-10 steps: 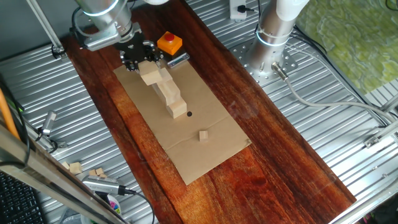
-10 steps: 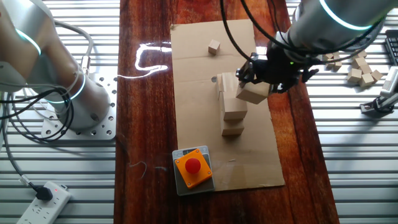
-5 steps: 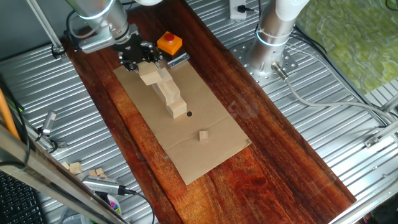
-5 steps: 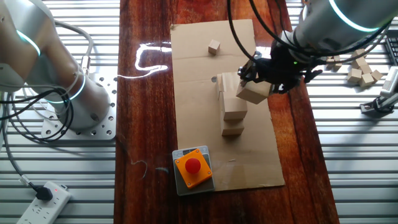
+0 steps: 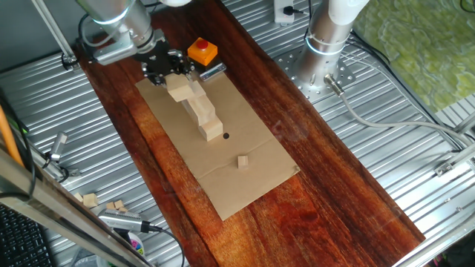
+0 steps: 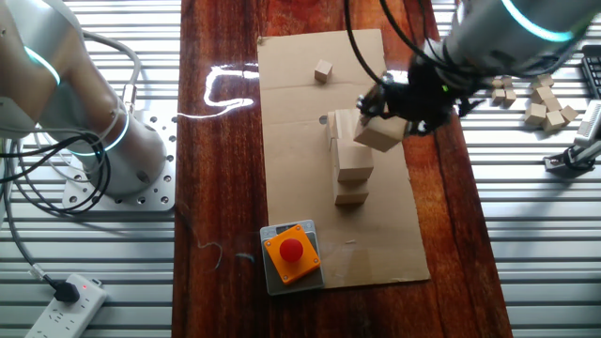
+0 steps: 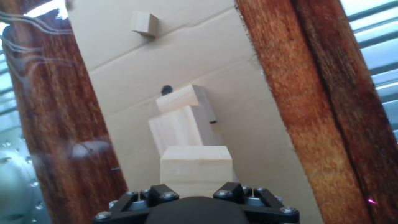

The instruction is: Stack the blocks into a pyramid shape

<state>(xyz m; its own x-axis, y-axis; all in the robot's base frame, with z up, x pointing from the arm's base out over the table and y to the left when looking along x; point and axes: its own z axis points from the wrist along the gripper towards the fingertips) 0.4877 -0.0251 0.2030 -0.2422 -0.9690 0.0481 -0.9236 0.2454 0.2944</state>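
Wooden block (image 6: 380,135) is clamped in your tool (image 6: 392,111), held above the stacked blocks (image 6: 349,165) on the cardboard (image 6: 300,113).

Dark wooden tabletop (image 5: 326,185) under a cardboard sheet (image 5: 252,159) with blocks (image 5: 204,115), tiny cube (image 5: 243,161), orange button block (image 5: 202,51).

Gripper (image 6: 390,111) fingertips hidden behind the held block (image 6: 380,136) in both fixed views; jaws cut off by the lower edge in the hand view. Stacked blocks (image 7: 184,121) partly masked by that block in the hand view; count not determinable. Lower courses of the stack (image 5: 202,111) overlapped in one fixed view. Small wooden pieces (image 6: 545,101) beside the desk too small to identify. Arm cropped at the top edge.
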